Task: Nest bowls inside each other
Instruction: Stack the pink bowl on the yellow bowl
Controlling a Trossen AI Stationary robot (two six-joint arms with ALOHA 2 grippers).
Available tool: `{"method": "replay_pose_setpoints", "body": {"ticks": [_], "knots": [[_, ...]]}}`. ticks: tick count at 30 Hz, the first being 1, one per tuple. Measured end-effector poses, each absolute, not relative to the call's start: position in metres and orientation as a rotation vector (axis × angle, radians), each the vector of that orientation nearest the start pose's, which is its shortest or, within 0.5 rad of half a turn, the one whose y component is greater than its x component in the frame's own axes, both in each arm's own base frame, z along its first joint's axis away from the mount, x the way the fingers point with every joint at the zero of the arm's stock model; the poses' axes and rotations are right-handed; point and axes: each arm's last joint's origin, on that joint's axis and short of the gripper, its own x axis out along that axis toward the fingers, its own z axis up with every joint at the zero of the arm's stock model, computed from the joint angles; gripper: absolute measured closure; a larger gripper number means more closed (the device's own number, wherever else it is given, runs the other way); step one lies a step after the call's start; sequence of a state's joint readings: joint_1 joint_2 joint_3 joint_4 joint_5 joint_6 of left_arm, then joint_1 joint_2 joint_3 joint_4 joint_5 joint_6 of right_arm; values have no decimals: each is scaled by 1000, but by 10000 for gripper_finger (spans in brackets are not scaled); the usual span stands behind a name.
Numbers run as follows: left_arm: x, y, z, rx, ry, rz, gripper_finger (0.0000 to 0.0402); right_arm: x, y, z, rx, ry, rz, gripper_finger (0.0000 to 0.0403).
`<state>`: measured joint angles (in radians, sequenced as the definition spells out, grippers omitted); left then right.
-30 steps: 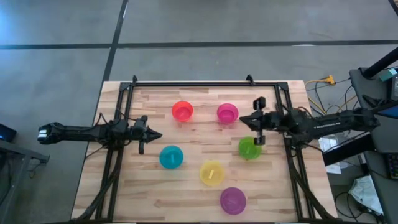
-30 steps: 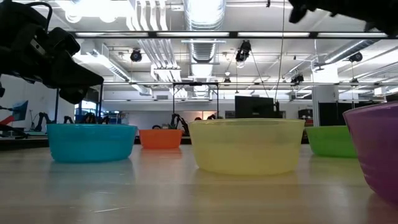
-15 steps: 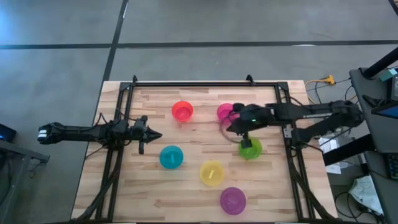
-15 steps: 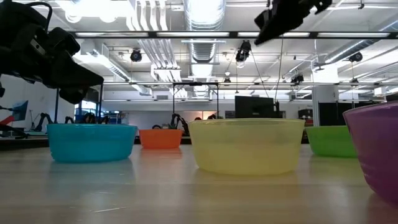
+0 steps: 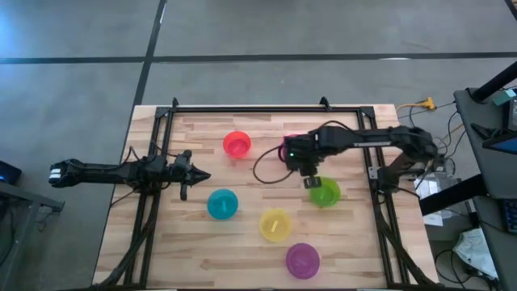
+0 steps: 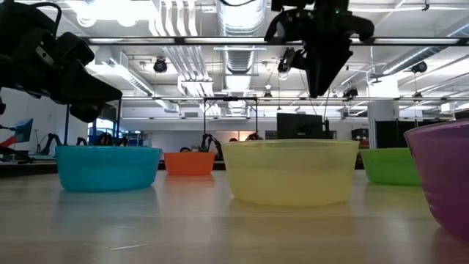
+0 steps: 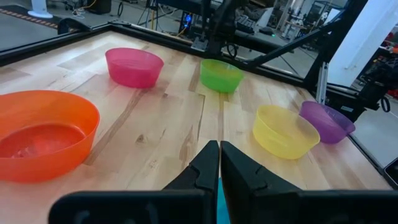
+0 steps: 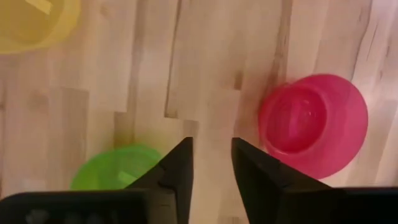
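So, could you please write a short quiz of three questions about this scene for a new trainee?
1. True or false: one bowl already sits inside another.
2. Which bowls lie nearest the right gripper? A) magenta bowl and green bowl B) cyan bowl and purple bowl
3. Fill in: the left gripper has its fingers ____.

Key: 1 false; 2 A; 3 shut.

- Bowls: six, one each of red (image 5: 237, 145), magenta pink (image 7: 134, 66), green (image 5: 325, 192), cyan blue (image 5: 222, 204), yellow (image 5: 275, 225), purple (image 5: 303, 260).
- My arms: two.
- Desk (image 5: 242, 259): one.
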<state>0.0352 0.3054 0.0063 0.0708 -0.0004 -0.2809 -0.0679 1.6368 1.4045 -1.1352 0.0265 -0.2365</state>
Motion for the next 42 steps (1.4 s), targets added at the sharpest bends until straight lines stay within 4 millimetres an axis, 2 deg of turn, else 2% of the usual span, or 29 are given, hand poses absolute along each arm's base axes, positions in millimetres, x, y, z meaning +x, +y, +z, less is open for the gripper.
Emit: {"method": "replay_pose_setpoints", "body": {"ticks": [6,14,19,27,42], "knots": [[114,4,146,-283,222,67,402,309,-48,266,-164,1390,60,269],[114,4,146,-284,222,67,402,308,-98,263,-75,1271,-41,257],[114,4,146,-283,222,67,402,303,-117,247,22,1260,-17,259],[114,4,146,-283,222,67,402,297,-120,216,36,1294,-11,255],[114,4,146,-283,222,67,402,294,-116,194,49,1254,19,264]]}}
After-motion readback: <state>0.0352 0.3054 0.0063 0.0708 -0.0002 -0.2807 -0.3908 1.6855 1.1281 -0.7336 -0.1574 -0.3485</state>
